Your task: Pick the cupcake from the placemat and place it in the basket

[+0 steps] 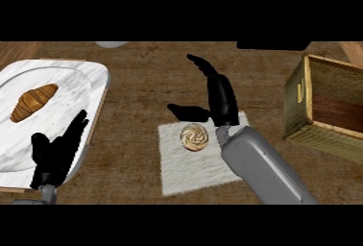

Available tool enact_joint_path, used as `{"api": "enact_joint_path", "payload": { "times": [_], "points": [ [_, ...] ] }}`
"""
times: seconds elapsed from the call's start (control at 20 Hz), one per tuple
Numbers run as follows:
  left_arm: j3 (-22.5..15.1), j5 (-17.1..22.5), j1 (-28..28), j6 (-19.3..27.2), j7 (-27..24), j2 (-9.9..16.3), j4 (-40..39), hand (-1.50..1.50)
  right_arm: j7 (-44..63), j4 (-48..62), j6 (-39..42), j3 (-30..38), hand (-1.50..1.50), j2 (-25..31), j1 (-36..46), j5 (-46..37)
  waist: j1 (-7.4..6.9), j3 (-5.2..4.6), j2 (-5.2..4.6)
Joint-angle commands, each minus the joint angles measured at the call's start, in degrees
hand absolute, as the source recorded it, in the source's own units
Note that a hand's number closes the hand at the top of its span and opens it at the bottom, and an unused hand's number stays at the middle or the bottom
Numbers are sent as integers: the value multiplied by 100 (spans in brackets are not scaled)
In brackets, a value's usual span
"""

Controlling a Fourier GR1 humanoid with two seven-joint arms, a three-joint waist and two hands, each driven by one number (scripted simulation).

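The counter (142, 72) is a rough, brown woven-looking surface that fills the head view. A white placemat (191, 168) lies near its middle, and the cupcake (194, 137), with a swirled tan top, sits on the placemat's upper left part. The right hand (221, 98) hovers just beside the cupcake, fingers straight and pointing toward the far edge, thumb spread out to the left above the cupcake, holding nothing. The basket (312, 129), woven and box-shaped with a dark wooden inside, stands at the counter's right edge, well apart from the cupcake. At the left edge a marble tray (92, 81) carries a croissant (33, 102). The left hand (55, 153) rests open over the tray's near part, fingers up.
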State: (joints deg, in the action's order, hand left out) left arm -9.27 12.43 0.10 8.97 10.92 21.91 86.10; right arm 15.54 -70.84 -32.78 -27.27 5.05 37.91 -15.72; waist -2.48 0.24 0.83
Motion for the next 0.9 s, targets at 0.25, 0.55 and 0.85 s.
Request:
{"api": "enact_joint_path", "payload": {
  "times": [0.25, 0.55, 0.85],
  "points": [
    [-73, 98, 704, -21, 441, -30, -428, 0, 2923, 603, 1399, -658, -150, 751, 1605, -1547, 371, -108, 138],
    [-23, 165, 819, -22, 473, -86, -337, 0, 4550, 191, 3510, -630, -150, 655, 2625, -919, 439, -70, 121],
    [20, 121, 1034, 15, 354, -116, -261, 0, 5655, -136, 5021, -282, -150, 561, 3077, 211, 467, -47, 96]
  ]
}}
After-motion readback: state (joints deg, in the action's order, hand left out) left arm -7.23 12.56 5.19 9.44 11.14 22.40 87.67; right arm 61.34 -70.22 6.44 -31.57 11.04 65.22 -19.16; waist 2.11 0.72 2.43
